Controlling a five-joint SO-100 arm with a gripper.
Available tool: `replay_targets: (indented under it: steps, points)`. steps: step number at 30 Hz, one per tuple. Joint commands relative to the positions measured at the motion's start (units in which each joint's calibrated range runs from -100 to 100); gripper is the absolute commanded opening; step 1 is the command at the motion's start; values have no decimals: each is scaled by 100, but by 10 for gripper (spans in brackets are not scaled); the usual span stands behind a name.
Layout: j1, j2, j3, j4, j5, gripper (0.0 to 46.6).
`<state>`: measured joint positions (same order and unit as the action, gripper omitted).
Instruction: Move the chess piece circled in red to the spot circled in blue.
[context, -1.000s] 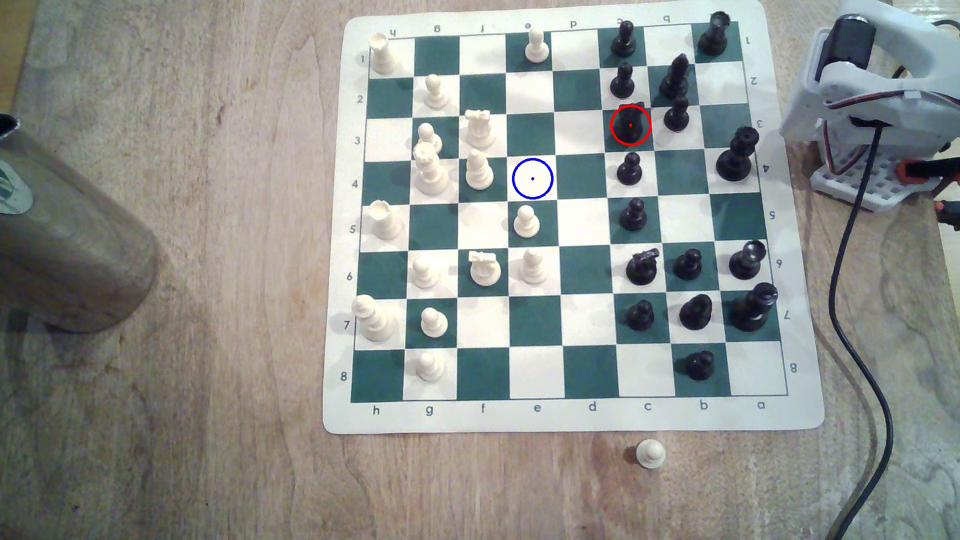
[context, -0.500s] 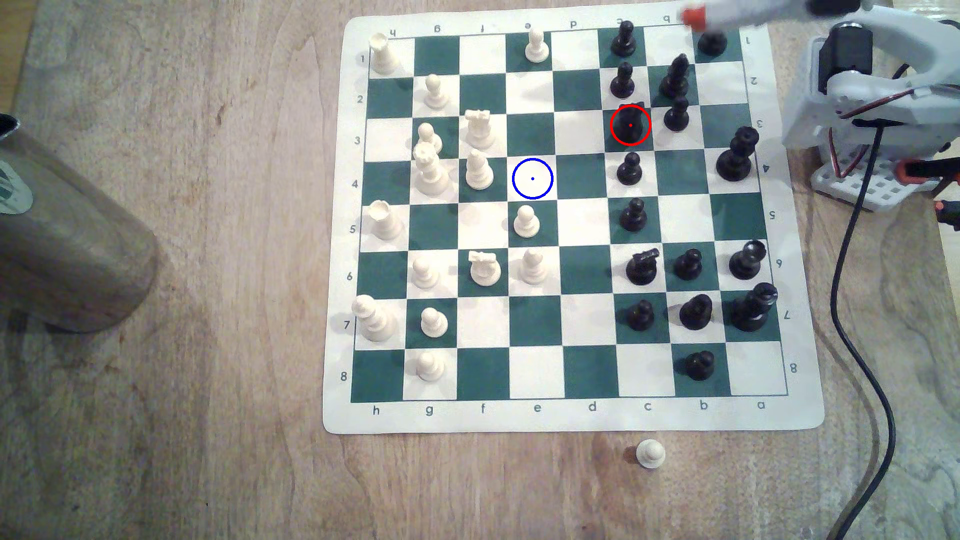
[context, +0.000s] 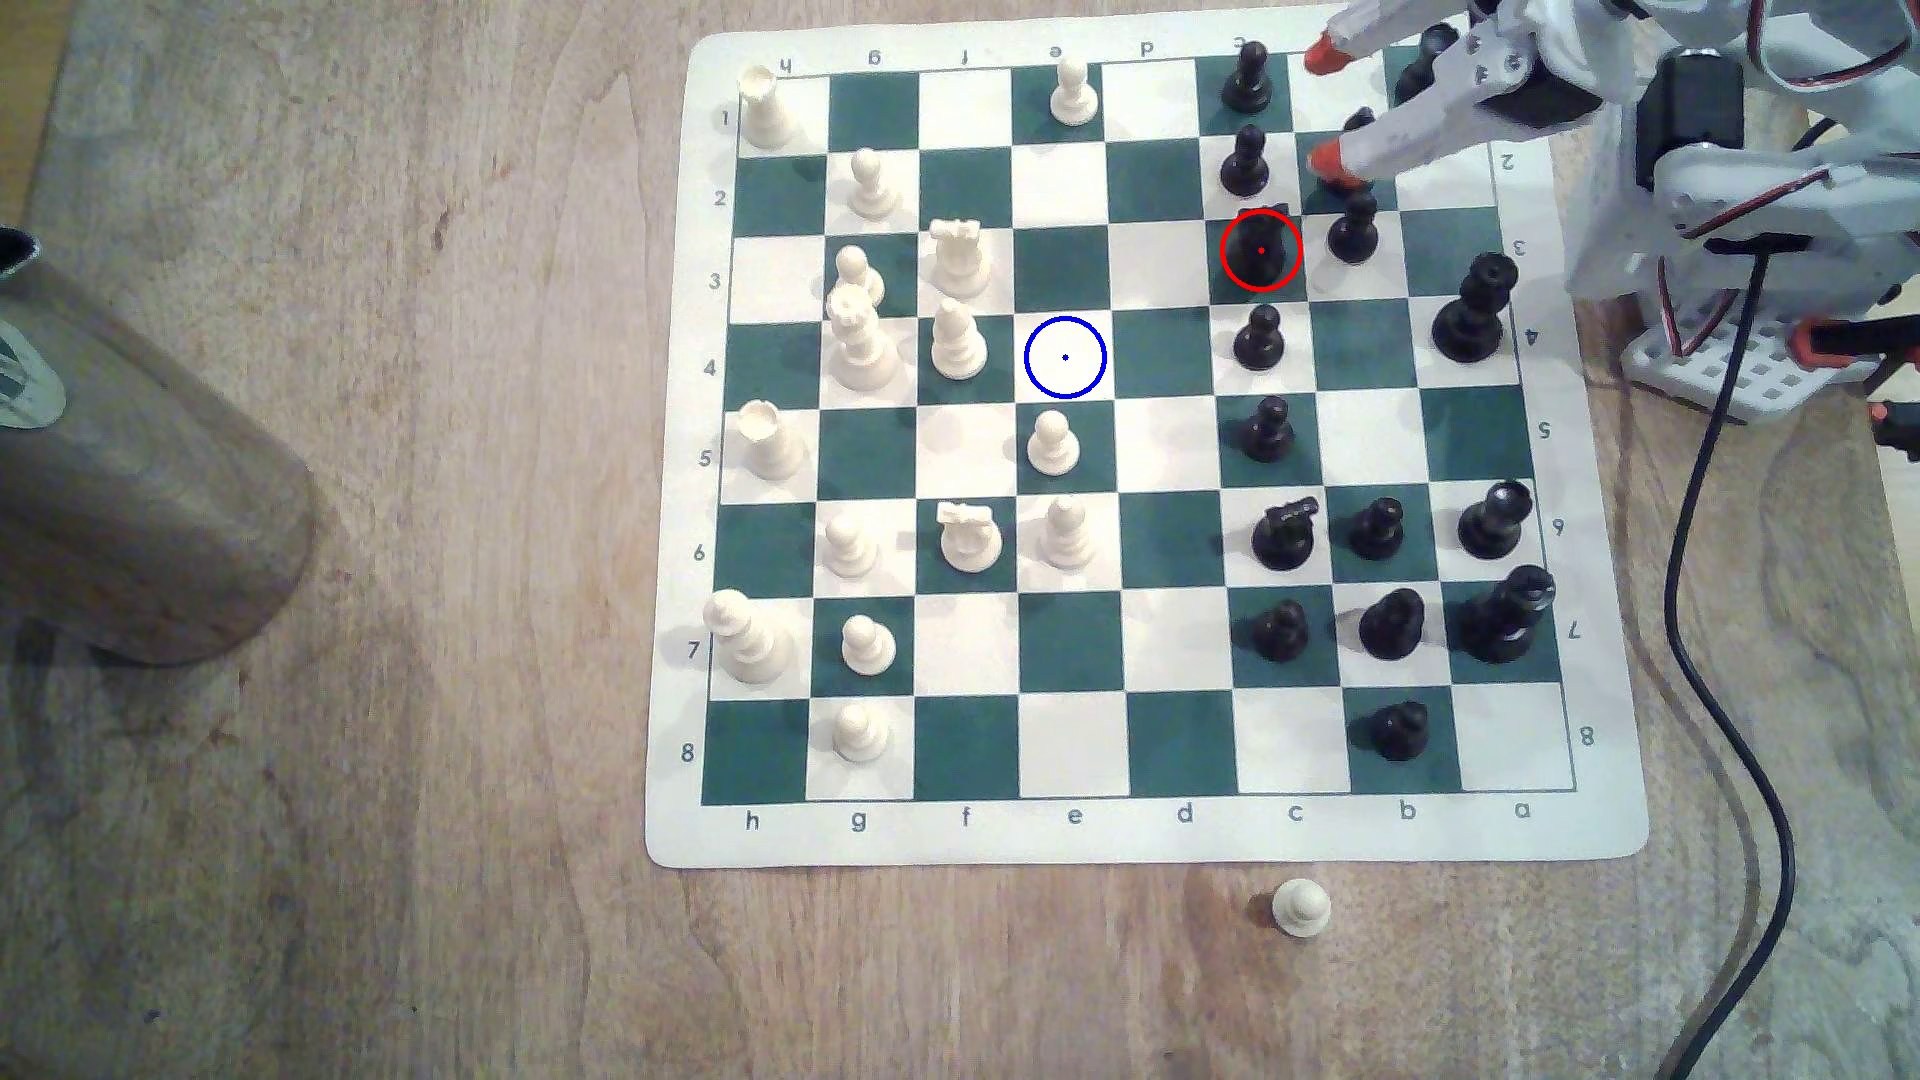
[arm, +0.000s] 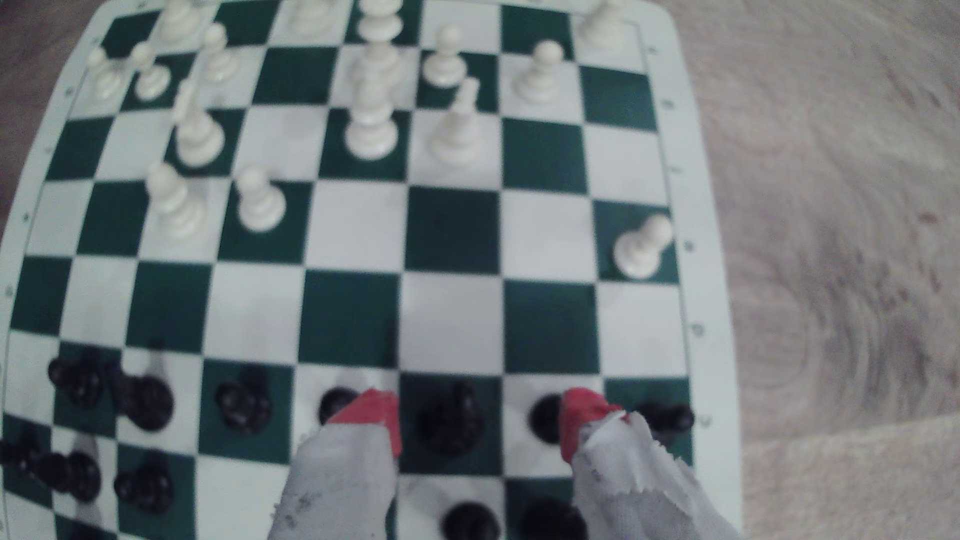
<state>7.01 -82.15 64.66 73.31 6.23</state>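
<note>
The gripper (context: 1322, 107) hangs over the board's corner nearest the arm's base, its red-tipped fingers (arm: 373, 415) spread wide and empty, ready, I judge, to straddle a piece. The black rook ringed in red (context: 1260, 249) stands untouched just beyond them, crowded by black pawns (context: 1258, 338). The blue-ringed square (context: 1065, 357) sits bare nearer the board's middle.

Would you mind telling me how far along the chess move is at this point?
Nothing is done yet: the red-circled black piece stands on its green square. In hand: the open gripper hovers over the board's black side, holding nothing. Left: grasp it, carry it to the blue-circled cream square, which is empty.
</note>
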Motion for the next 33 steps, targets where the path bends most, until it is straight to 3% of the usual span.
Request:
replay_targets:
  steps: [1, 11, 22, 25, 33]
  points:
    - [-16, 618, -84, -58, 24, 189]
    - [140, 1339, 768, -951, 5, 179]
    - [203, 1840, 914, -1557, 20, 177]
    - [140, 2010, 950, -1729, -29, 140]
    - [7, 2299, 1113, -2089, -103, 152]
